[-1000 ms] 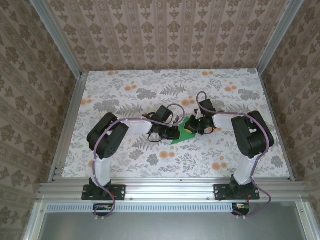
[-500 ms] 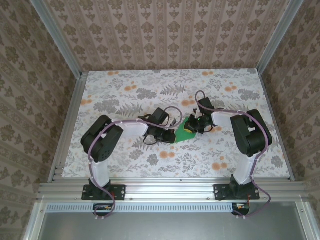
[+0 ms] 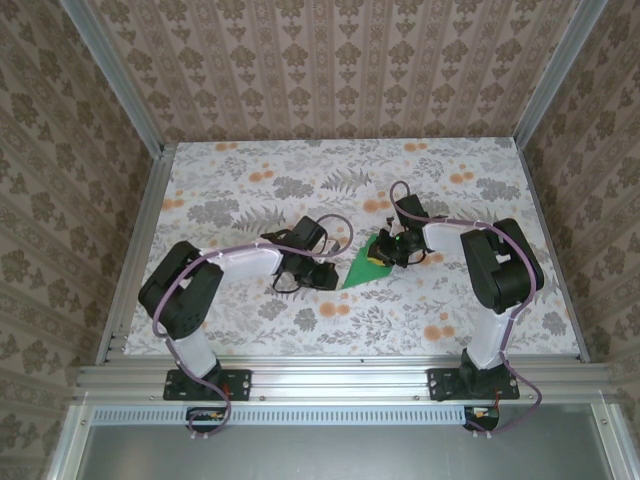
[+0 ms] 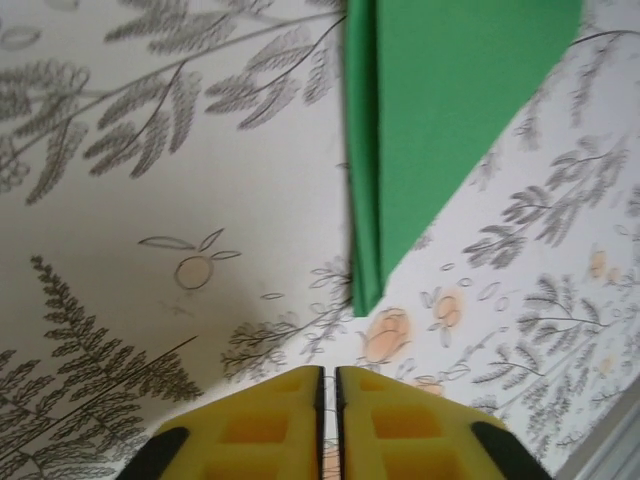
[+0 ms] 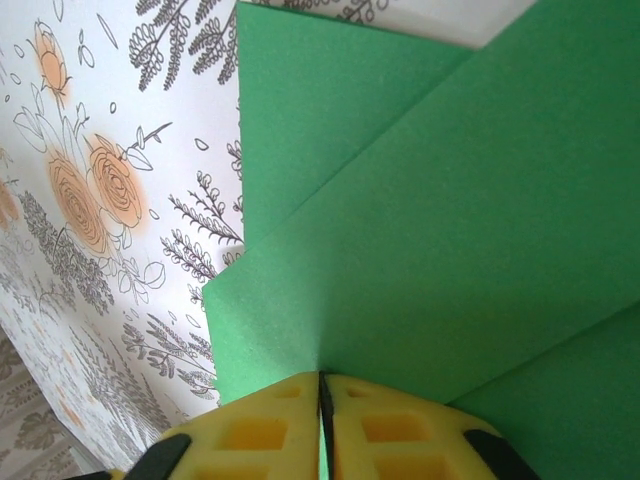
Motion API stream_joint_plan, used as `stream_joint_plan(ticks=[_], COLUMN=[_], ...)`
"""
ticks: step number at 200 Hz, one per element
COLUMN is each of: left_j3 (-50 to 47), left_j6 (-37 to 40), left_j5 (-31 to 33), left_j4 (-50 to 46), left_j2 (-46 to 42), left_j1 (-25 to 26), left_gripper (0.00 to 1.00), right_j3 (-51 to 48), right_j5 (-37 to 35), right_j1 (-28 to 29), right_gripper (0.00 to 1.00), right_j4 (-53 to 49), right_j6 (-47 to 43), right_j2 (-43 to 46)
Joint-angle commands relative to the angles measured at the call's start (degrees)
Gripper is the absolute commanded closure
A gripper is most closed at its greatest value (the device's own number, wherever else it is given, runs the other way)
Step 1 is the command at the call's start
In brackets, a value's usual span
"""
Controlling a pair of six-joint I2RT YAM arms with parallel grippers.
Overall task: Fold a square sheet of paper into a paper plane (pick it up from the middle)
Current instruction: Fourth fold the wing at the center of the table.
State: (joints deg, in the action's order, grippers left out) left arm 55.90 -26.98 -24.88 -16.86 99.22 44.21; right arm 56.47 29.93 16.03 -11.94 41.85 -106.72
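A flower-patterned table (image 3: 240, 180) seen from above, with two robot arms reaching in from its near edge. The left arm (image 3: 240, 260) and the right arm (image 3: 500, 262) both bend toward the middle of the table. There a folded green paper (image 3: 358, 272) sits, one end narrowing to a point. The right gripper (image 5: 321, 382) has its yellow fingers pinched together on a folded edge of the paper. The left gripper (image 4: 326, 375) is near the pointed tip but apart from it, fingers closed together and empty.

table (image 3: 450, 200): floral-print top | on it: folded green paper (image 3: 359, 270), pointed, near centre
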Motion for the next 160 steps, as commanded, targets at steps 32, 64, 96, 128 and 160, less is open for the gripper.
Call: stream_joint_plan(ticks=[32, 64, 96, 128, 160], left_j3=[-0.5, 0.8, 1.3, 0.9, 0.2], left_j6=[-7.3, -9.9, -11.0, -12.0, -13.3], left_j5=[-1.0, 0.9, 1.4, 2.2, 3.1], left_j4=[8.2, 9.5, 10.6, 11.4, 11.8], left_j2=[-1.2, 0.3, 1.3, 1.5, 1.1], left_j1=[-1.0, -1.9, -2.0, -2.7, -3.3], left_gripper=[0.68, 0.61, 0.53, 0.46, 0.39], right_j3=[-1.2, -4.0, -7.1, -8.3, -8.2], right_j5=[-0.9, -2.0, -6.7, -6.4, -5.4], right_j1=[-0.5, -0.5, -0.5, -0.5, -0.5], right_gripper=[0.6, 0.49, 0.45, 0.45, 0.49], right_j4=[0.1, 0.4, -0.1, 3.5, 7.3], right_j6=[-1.4, -1.1, 1.1, 3.5, 4.5], right_j2=[9.6, 14.8, 16.2, 13.4, 10.1])
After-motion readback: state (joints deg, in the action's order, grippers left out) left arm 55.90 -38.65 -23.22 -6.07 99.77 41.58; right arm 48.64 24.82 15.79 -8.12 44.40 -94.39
